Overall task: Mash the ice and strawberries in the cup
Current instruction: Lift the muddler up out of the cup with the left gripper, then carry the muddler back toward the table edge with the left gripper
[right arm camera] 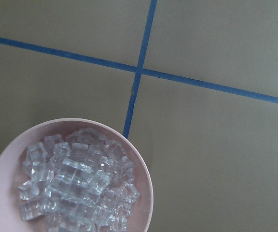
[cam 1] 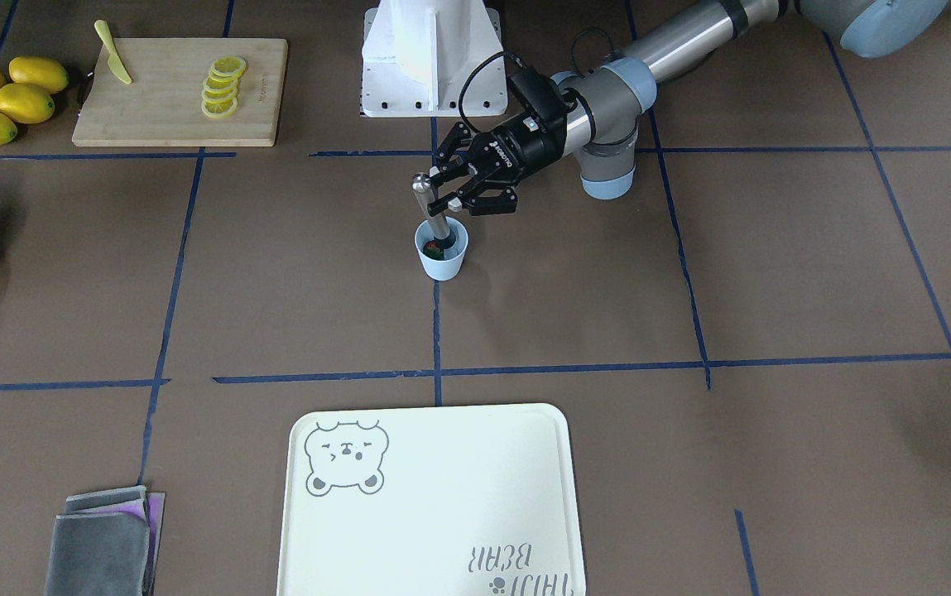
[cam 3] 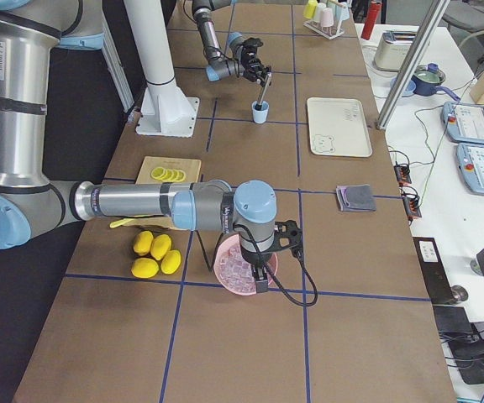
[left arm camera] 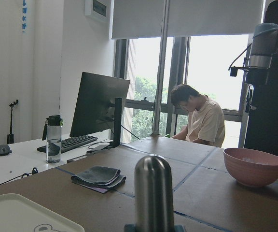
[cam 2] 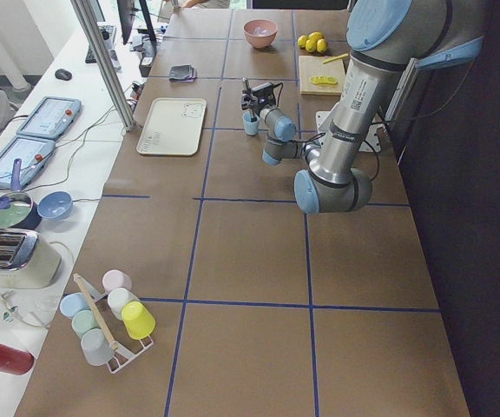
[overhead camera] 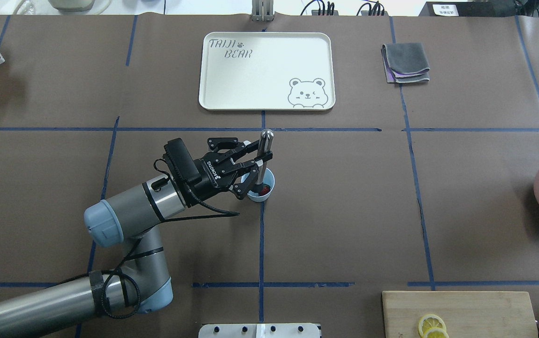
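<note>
While left hand (cam 1: 444,192) grips muddler (cam 1: 422,185) in cup (cam 1: 444,264), tray (cam 1: 434,513) nearby, lemons (cam 1: 7,98) apart

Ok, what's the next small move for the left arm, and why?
Probably press the metal muddler straight down: the left gripper grips it nearly upright in the light-blue cup, and the red strawberry beside its tip looks unmashed.
</note>
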